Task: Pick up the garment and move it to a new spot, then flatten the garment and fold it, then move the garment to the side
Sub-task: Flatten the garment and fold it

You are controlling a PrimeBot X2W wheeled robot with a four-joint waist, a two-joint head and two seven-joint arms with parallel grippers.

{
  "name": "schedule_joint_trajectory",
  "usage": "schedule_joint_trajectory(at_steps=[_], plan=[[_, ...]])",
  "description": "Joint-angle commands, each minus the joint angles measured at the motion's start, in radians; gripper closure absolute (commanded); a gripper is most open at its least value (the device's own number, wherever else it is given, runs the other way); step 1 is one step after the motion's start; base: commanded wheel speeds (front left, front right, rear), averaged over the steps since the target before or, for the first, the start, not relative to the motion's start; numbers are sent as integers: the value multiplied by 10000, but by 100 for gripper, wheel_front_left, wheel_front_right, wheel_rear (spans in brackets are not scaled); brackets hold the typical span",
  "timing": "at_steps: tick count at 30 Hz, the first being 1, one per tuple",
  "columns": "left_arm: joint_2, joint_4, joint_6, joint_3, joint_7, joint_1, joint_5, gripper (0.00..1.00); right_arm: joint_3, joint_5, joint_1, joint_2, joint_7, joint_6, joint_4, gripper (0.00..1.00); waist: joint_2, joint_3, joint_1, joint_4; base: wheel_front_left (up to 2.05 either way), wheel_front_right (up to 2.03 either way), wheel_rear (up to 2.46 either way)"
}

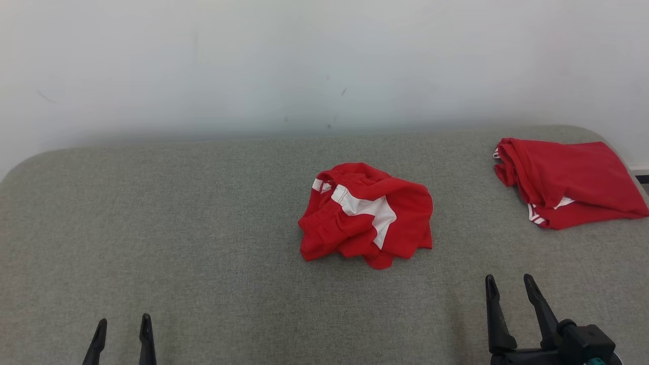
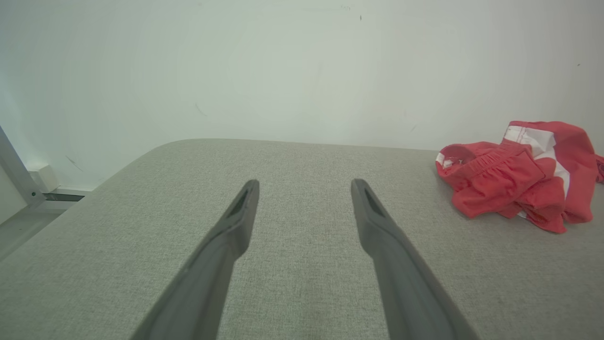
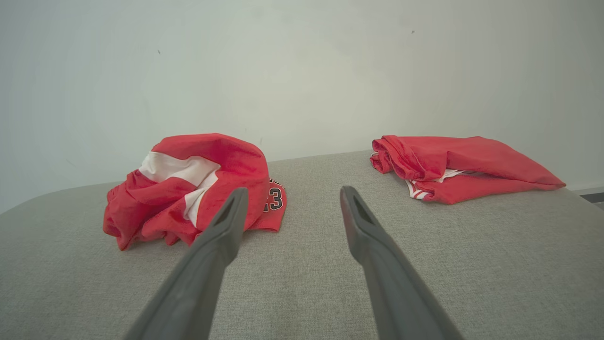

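Grey woven surface (image 1: pixel 177 213) bears a crumpled red-and-white garment (image 1: pixel 366 215).

A folded red garment with white trim (image 1: pixel 570 177) lies near the far right corner of a grey fabric-covered desk (image 1: pixel 152 228), set against a plain white wall (image 1: pixel 253 61) marked by a few small dark scuffs. A slanting metal bar (image 2: pixel 14 165) stands past one rounded corner.

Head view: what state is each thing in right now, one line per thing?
Crumpled garment: bunched in a heap in the middle of the table, not held.
Folded garment: folded, lying at the far right corner.
Left gripper: open, empty, clear of the cloth.
Right gripper: open, empty, clear of the cloth.
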State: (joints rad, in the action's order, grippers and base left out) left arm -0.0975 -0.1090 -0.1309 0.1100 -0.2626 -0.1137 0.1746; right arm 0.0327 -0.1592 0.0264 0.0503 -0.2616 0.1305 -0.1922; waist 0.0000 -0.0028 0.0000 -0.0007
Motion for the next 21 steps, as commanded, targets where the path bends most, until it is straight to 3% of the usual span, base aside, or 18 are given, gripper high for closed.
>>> schedule_joint_trajectory(at_steps=[1,15,21], plan=[[-22,-16,9,25,-29,85,-13,0,-8,67,103,-4,-43,9,-4,0,0,6,0,0,0,0,0],[31,-146,8,-56,-29,320,56,0,49,42,120,-5,-43,9,27,0,0,96,0,41,0,0,0],[-248,-314,8,-613,-29,1300,154,0,-85,-50,-110,-4,-43,9,-22,0,0,261,0,-25,0,0,0]])
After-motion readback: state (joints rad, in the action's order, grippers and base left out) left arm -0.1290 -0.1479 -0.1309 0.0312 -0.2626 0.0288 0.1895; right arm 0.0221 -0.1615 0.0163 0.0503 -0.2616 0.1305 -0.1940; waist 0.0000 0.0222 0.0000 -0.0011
